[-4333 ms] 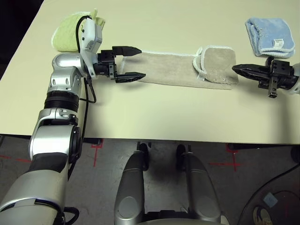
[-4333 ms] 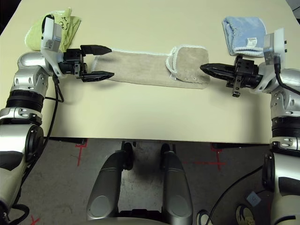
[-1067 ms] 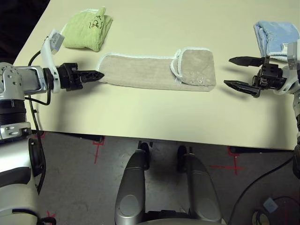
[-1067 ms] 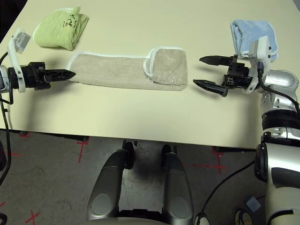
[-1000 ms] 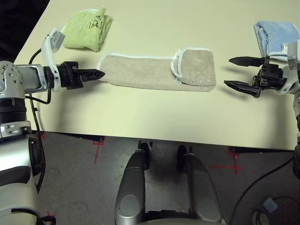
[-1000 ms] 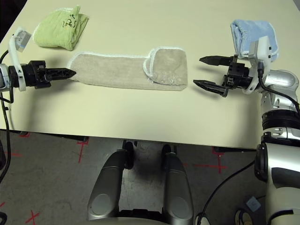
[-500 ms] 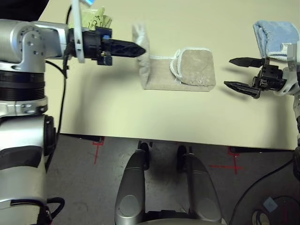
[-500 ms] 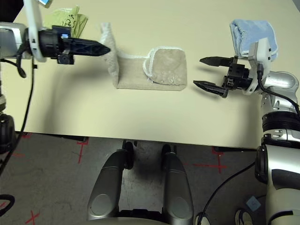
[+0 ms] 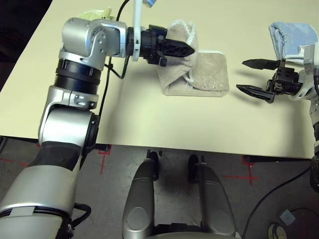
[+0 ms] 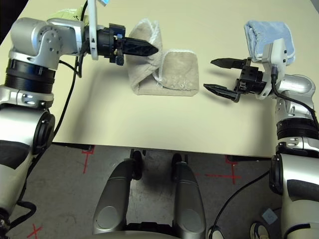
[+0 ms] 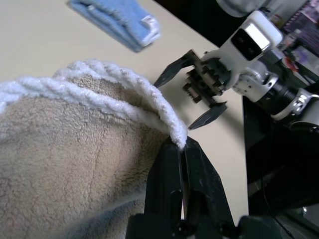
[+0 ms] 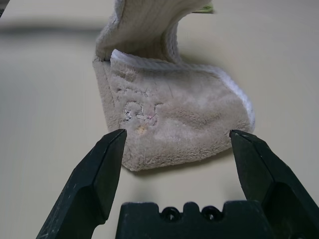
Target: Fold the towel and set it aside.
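Above the table [image 9: 134,119], left jaws clench the beige towel's [image 9: 209,74] white edging [image 11: 169,117]; right jaws [image 10: 222,79] gape, released.

From my seat at the controls, I see my left arm at nine o'clock: rounded, glossy silver shells [image 10: 17,122], a ribbed black collar [image 10: 31,75] and a loose black cable [image 10: 64,117]. A thin white plastic bracket [image 10: 92,30] meets my black, wedge-fingered left gripper [image 10: 158,50] at eleven o'clock. My right arm, between three and four o'clock, has silver shells [image 10: 296,169], a black ribbed joint [image 10: 291,117] and a black cable [image 10: 304,89]. Its boxy white housing [image 10: 274,54] sits beside my right gripper [image 10: 208,73], whose black crossbar [image 12: 194,221] carries two round screw heads [image 12: 171,214].
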`<state>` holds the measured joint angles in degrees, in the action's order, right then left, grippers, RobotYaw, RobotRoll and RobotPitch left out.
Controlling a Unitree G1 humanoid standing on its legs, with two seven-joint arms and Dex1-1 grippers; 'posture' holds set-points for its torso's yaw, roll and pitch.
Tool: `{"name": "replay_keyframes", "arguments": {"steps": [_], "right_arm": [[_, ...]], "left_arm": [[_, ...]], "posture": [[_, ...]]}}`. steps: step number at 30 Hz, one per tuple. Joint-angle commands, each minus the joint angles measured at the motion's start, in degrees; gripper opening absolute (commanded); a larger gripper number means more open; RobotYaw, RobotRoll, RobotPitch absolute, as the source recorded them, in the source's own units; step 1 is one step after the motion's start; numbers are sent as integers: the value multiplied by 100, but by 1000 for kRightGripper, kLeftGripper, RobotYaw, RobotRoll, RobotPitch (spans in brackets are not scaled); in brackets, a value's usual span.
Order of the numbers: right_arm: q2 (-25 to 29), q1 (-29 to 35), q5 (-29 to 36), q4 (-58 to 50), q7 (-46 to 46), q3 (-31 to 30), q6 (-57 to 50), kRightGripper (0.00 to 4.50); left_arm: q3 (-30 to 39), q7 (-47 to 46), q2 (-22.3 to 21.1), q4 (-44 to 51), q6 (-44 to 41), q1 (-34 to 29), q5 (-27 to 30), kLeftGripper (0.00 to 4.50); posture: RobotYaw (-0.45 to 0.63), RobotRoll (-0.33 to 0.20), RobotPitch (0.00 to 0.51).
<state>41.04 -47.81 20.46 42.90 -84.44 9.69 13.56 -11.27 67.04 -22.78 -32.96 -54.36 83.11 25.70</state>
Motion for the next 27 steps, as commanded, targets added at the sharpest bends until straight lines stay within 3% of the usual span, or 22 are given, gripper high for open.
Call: {"name": "replay_keyframes", "arguments": {"steps": [1,15,24,27], "right_arm": [[7,145,22,-141,45,11,-69,4500],[-35,135,11,-403,205,-36,-238,4500],[-65,230,4,-676,311,-65,-375,4500],[102,293,71,-611,71,-32,-519,4500]], "left_arm": [[-374,551,192,-245,230,244,-236,29],[-742,976,815,-1094,985,293,-1102,29],[-755,1159,899,-937,957,211,-1244,29],[-733,1073,873,-903,1036,164,-1328,781]], "posture": [[54,0,330],[46,0,332],[48,0,328],[52,0,330]]}}
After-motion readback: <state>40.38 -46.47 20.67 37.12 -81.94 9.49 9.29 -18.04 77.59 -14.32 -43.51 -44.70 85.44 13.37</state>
